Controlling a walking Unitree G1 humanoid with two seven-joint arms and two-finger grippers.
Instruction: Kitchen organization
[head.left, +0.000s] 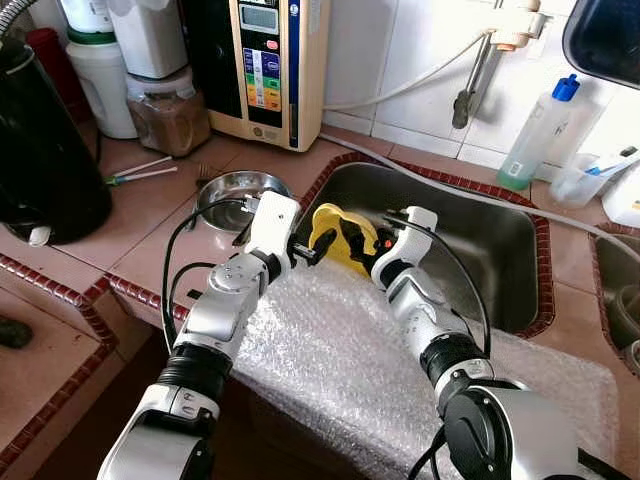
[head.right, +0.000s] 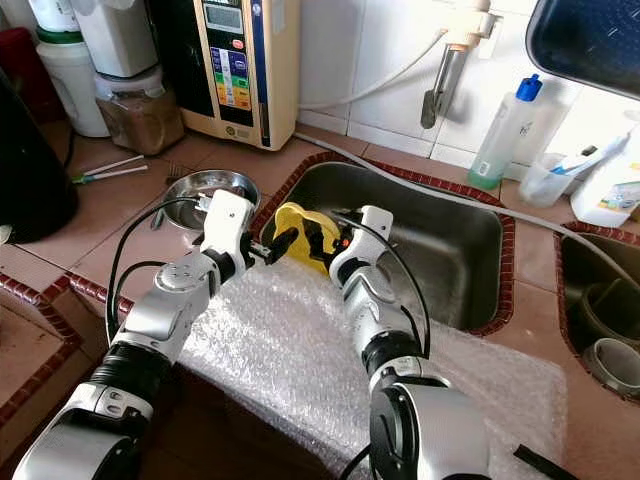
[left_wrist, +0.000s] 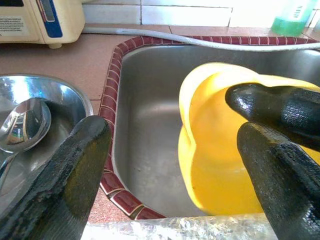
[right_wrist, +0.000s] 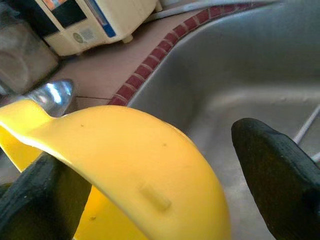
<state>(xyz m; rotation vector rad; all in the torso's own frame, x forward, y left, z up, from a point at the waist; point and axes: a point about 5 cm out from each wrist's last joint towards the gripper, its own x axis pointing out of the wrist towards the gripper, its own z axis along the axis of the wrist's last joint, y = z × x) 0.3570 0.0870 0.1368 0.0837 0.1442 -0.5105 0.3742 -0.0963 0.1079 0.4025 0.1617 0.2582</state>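
A yellow plastic bowl (head.left: 335, 232) hangs tilted on edge over the near-left corner of the steel sink (head.left: 470, 235). My right gripper (head.left: 372, 243) is shut on the yellow bowl (right_wrist: 150, 165), with one finger under its rim and the other on its far side. My left gripper (head.left: 312, 250) reaches in from the left and stands open, its fingers (left_wrist: 55, 185) spread wide just short of the bowl (left_wrist: 220, 165). The right gripper's finger shows across the bowl's upper rim in the left wrist view.
A small steel bowl (head.left: 235, 195) holding a spoon (left_wrist: 25, 122) sits on the counter left of the sink. Bubble wrap (head.left: 330, 360) covers the near counter edge. A water machine (head.left: 265, 65), jars (head.left: 165, 115) and a black kettle (head.left: 40, 150) stand behind; a blue-capped bottle (head.left: 535, 135) is at far right.
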